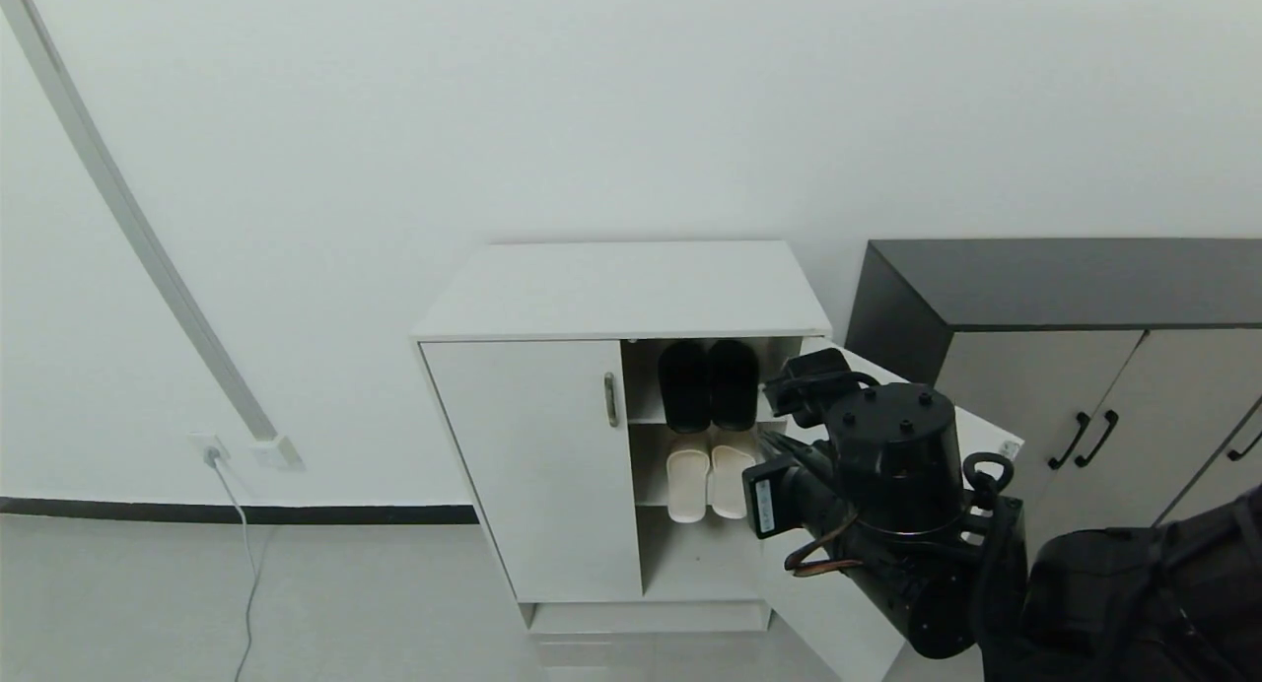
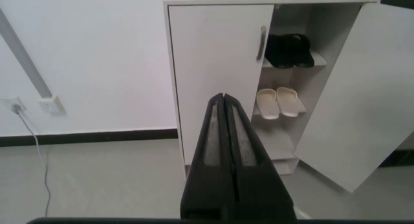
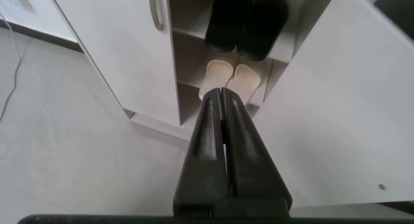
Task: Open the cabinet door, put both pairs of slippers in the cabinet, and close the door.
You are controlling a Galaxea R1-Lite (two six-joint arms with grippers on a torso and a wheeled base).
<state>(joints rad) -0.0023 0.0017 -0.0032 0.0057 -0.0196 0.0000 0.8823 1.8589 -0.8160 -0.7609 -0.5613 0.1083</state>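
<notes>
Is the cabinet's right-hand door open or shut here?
Open. The right-hand door stands swung outward, exposing the black slippers and, a shelf lower, the white slippers; the left-hand door is shut.

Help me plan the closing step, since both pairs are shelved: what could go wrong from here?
1. The right gripper, shut, sits in the swing path of the open door, so the closing door could hit the arm.
2. The white slippers seem to reach their shelf's front edge; the door might catch them and stay ajar.
3. Pushing the smooth door panel with a shut gripper may slip.
</notes>
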